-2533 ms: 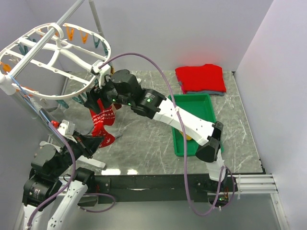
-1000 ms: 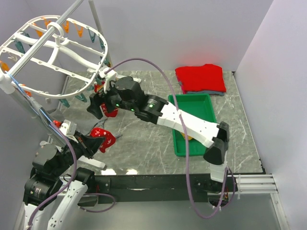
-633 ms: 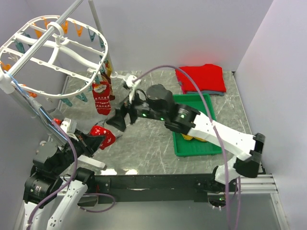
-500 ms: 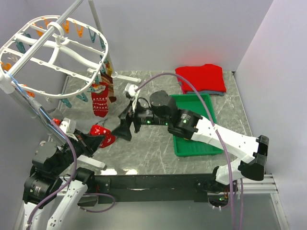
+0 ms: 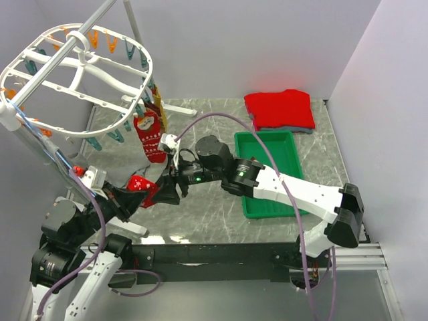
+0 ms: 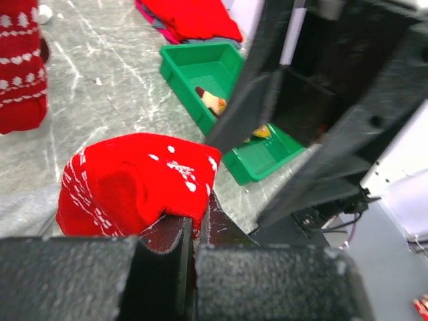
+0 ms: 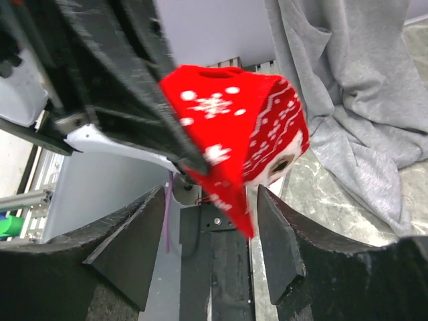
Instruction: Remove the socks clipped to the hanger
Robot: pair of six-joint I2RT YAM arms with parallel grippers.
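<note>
The white oval hanger [image 5: 80,60] stands at the upper left, with orange and teal clips on its rim. One red patterned sock [image 5: 150,137] hangs clipped from its near rim, with a mustard-yellow sock [image 5: 158,100] beside it. My left gripper [image 5: 134,197] is shut on another red sock [image 6: 134,187], holding it above the table. My right gripper [image 7: 210,234] is open. Its fingers [image 7: 127,247] stand on either side of that sock's [image 7: 247,140] hanging lower edge without pressing on it. In the left wrist view the right fingers [image 6: 321,100] loom close on the right.
A green tray [image 5: 267,137] sits right of centre with small socks [image 6: 212,101] in it. A folded red garment [image 5: 279,109] lies at the back right. A grey cloth [image 7: 348,100] lies on the marble table under the hanger.
My right arm has swung down from the hanger to the sock in my left gripper, and its jaws have narrowed. The left arm has held still.
</note>
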